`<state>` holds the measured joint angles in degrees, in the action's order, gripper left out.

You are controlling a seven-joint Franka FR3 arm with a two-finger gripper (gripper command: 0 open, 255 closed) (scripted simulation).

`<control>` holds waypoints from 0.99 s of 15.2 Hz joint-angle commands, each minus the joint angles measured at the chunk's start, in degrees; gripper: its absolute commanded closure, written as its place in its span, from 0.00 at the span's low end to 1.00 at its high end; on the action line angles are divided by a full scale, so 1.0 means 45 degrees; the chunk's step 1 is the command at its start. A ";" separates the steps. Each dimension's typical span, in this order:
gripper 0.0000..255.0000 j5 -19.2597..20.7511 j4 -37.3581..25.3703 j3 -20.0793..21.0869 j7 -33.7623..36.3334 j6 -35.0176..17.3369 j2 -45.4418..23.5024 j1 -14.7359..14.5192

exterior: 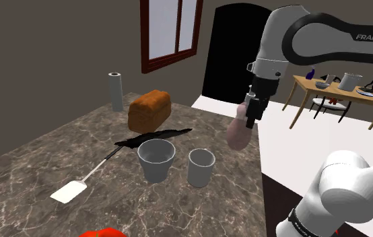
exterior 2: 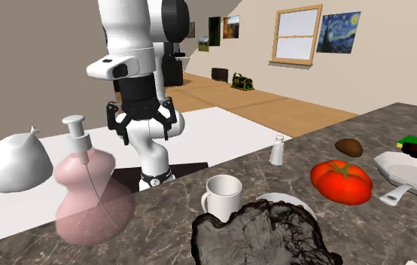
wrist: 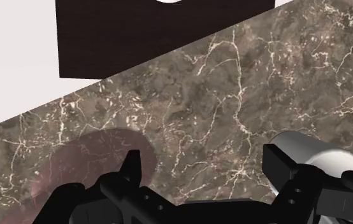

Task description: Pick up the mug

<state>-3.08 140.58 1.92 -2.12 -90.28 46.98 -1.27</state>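
The mug (exterior: 200, 167) is a plain pale cylinder standing upright on the marble counter (exterior: 57, 155), near its edge on the stand's side. In the second exterior view the mug (exterior 2: 223, 197) is white, and its handle points to that view's left. My black gripper (exterior: 249, 116) hangs open well above the counter edge, up and to the right of the mug in the shoulder view. Seen from the wrist, the gripper (wrist: 204, 170) is open over bare marble, and the mug (wrist: 310, 153) lies just outside one finger. Nothing is between the fingers.
A translucent pink soap dispenser (exterior 2: 86, 192) stands under the gripper, and a larger grey cup (exterior: 156, 160) stands beside the mug. Farther back are a bread loaf (exterior: 149, 110) and a paper roll (exterior: 116, 91); in the shoulder view a spatula (exterior: 84, 182) lies to the left and a tomato (exterior 2: 341, 181) at the near edge.
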 commanded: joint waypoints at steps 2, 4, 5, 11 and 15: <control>0.00 -0.0166 0.0007 0.0317 0.0298 -0.0186 -0.0177 -0.0111; 0.00 -0.0478 -0.0028 0.0949 0.0890 -0.0565 -0.0587 -0.0319; 0.00 -0.0621 -0.0070 0.1265 0.1185 -0.0758 -0.0820 -0.0415; 0.00 -0.1220 -0.0664 0.3131 0.2964 -0.1919 -0.2577 -0.0855; 0.00 -0.1289 -0.1379 0.4354 0.4208 -0.2644 -0.4057 -0.0994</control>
<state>-9.02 135.05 20.41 15.68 -101.27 30.37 -5.74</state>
